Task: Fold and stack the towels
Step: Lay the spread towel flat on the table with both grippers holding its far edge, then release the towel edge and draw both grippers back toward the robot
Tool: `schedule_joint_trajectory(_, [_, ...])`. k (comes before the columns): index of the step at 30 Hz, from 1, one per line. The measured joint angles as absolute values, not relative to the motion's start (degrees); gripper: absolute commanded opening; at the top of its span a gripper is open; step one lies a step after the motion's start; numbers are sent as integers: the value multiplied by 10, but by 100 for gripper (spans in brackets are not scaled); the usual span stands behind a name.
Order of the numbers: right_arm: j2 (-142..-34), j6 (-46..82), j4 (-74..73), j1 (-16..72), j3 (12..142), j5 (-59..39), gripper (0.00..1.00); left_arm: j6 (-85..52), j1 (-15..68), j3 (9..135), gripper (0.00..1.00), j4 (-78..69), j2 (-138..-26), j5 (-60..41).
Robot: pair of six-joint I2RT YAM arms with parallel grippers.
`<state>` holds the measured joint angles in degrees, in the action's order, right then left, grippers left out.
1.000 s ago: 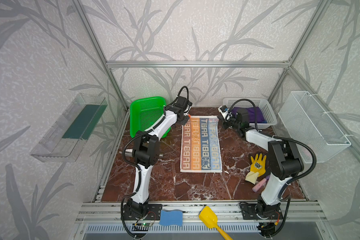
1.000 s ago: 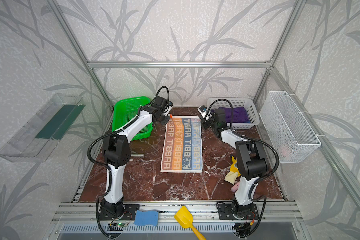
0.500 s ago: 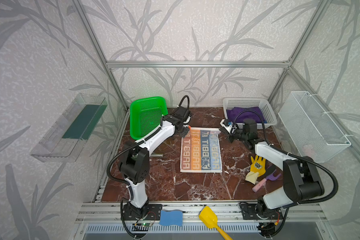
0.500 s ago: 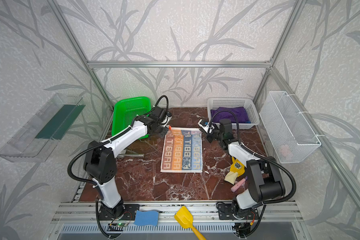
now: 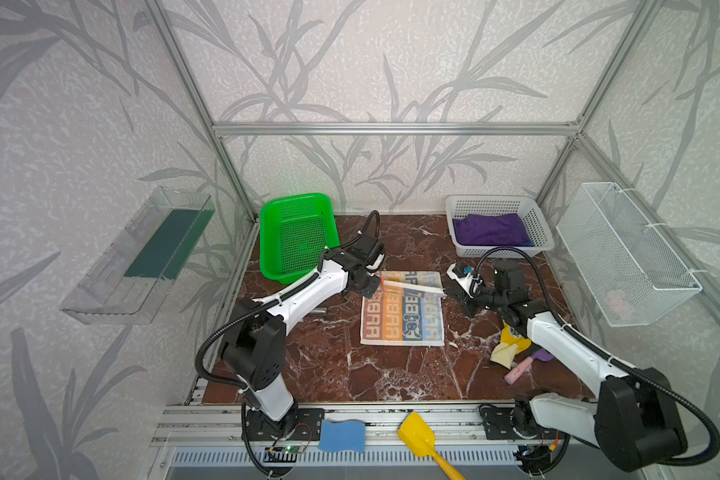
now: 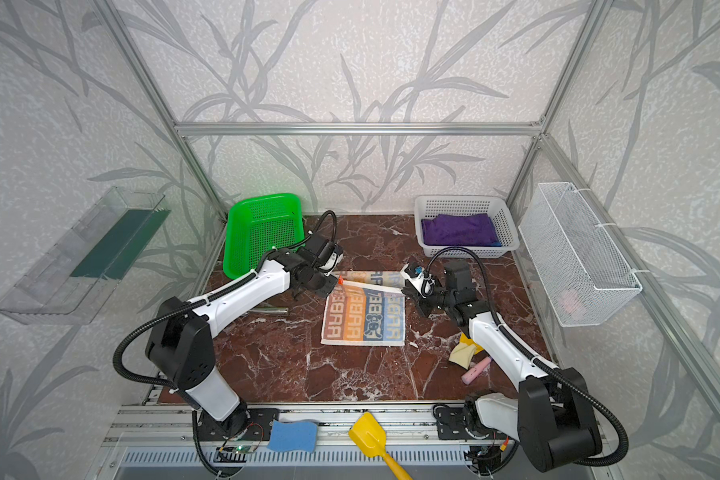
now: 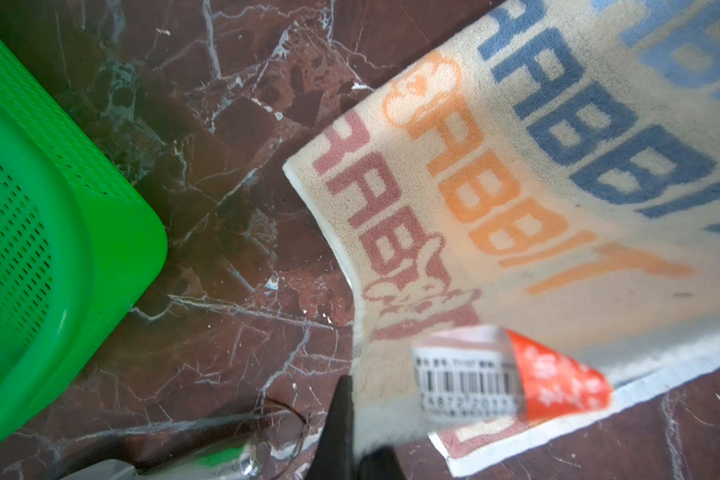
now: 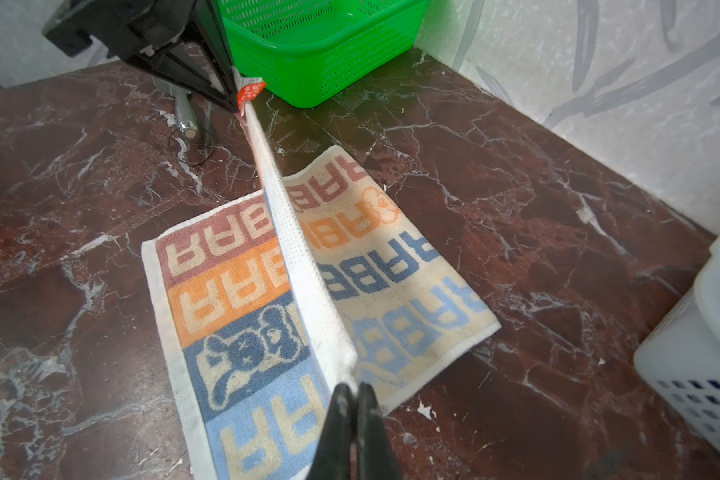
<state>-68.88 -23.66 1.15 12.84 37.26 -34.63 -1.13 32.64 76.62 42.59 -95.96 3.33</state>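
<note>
A cream towel (image 5: 404, 320) with blue and orange letters lies flat in the middle of the marble table in both top views. Its far edge is lifted and pulled taut between my two grippers, above the towel's back half. My left gripper (image 5: 377, 281) is shut on the corner with the orange tag (image 7: 558, 382). My right gripper (image 5: 447, 293) is shut on the other corner (image 8: 341, 370). A purple towel (image 5: 489, 229) lies in the white basket (image 5: 541, 232) at the back right. The blue edge of another towel (image 5: 526, 243) shows under it.
A green basket (image 5: 298, 237) stands at the back left, close to my left arm. A metal cylinder (image 5: 316, 311) lies under that arm. A yellow glove (image 5: 510, 345) and a pink stick (image 5: 518, 372) lie at the right. A wire basket (image 5: 624, 253) hangs on the right wall.
Both grippers have carried the towel's far edge from the back of the table toward the front, over the towel. The flat part showing is now shorter.
</note>
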Motion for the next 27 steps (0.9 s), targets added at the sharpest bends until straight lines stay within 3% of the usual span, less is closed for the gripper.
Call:
schedule_joint_trajectory(13, [-631, -137, 42, 144, 315, -335, 0, -53, 350, 708, 0, 428, -949, 8])
schedule_joint_trajectory(27, [-595, -140, 94, 227, 309, -246, 0, -77, 362, 669, 0, 427, -901, 10])
